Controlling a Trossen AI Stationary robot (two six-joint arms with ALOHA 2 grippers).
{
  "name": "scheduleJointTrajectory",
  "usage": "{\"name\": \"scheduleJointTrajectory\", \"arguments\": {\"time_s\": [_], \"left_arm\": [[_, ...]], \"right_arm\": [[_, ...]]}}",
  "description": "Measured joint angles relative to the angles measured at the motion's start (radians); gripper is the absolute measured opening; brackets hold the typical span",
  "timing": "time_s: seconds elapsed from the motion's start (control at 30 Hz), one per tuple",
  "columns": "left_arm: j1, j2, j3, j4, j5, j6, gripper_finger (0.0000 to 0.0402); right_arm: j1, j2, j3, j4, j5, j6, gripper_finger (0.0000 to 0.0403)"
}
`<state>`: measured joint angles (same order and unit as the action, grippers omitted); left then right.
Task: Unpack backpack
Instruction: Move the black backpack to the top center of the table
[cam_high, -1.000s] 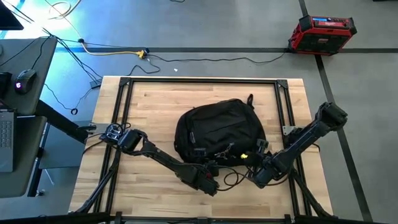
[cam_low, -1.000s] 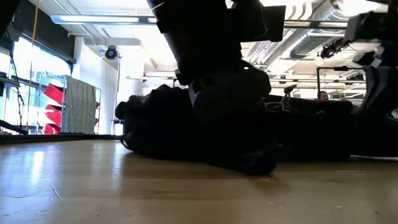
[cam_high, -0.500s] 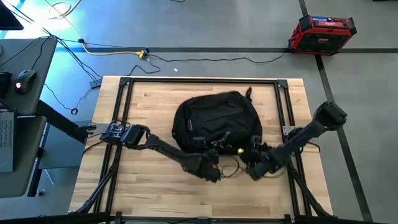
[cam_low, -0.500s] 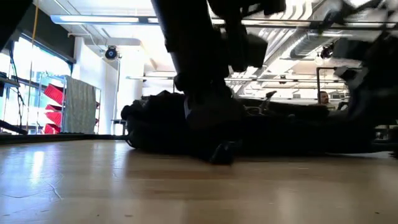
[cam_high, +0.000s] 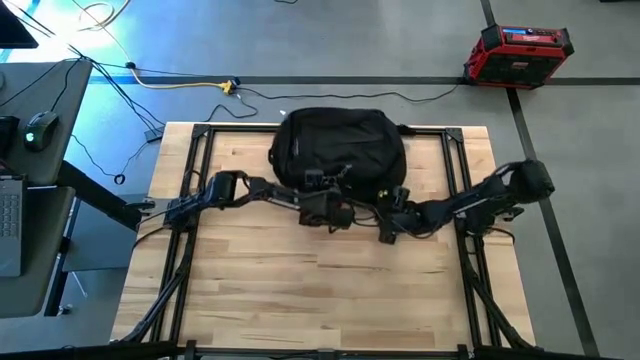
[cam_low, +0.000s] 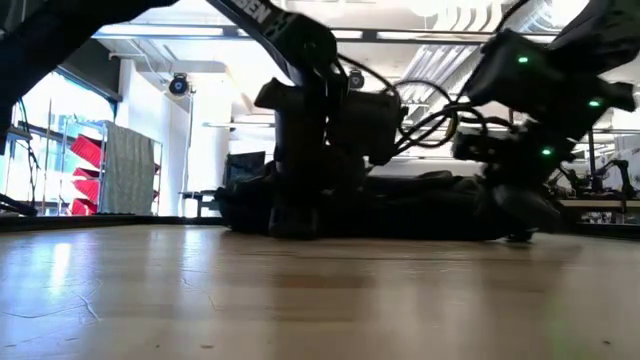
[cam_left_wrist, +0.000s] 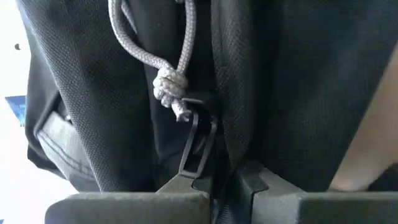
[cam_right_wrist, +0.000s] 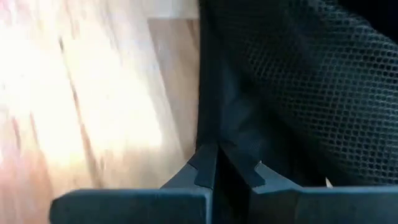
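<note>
The black backpack lies flat at the table's far edge, its top reaching over that edge; in the low view it is a dark low mound. My left gripper is at the pack's near side, shut on it beside a zipper pull with a knotted grey cord. My right gripper is shut on the pack's near right side. No unpacked item shows. My left gripper pinches the backpack's black fabric at the zipper seam, right beside the dark metal pull tab. The fingers come from the table's near side, low and nearly level. The pack rests on the table. My right gripper pinches an edge of black fabric next to a mesh panel at the pack's near right side. It comes in low from the table's right and near side. That part lies close over the wood.
Black frame rails run along the table's left, right and far sides. The near half of the wooden top is bare. On the floor beyond are a red case and cables; a desk stands to the left.
Both grippers have moved toward the table's far edge, staying shut on the backpack. The backpack has slid with them from the table's middle to the far edge, where its top now overhangs.
</note>
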<state>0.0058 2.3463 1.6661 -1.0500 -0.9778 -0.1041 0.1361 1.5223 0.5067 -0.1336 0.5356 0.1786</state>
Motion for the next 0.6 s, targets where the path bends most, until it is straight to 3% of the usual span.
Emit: {"name": "scheduleJointTrajectory", "arguments": {"time_s": [0.13, 0.37, 0.6], "left_arm": [[0.004, -0.012, 0.003, -0.013, 0.039, -0.035, 0.0005], [-0.096, -0.046, 0.004, -0.018, 0.11, -0.082, 0.0028], [-0.187, -0.047, 0.005, -0.059, 0.112, -0.16, 0.0038]], "right_arm": [[-0.032, 0.001, 0.027, -0.012, -0.056, -0.012, 0.0], [-0.028, 0.0, 0.036, -0.041, -0.111, -0.001, 0.0], [0.053, -0.008, 0.038, -0.058, -0.152, 0.08, 0.0]]}}
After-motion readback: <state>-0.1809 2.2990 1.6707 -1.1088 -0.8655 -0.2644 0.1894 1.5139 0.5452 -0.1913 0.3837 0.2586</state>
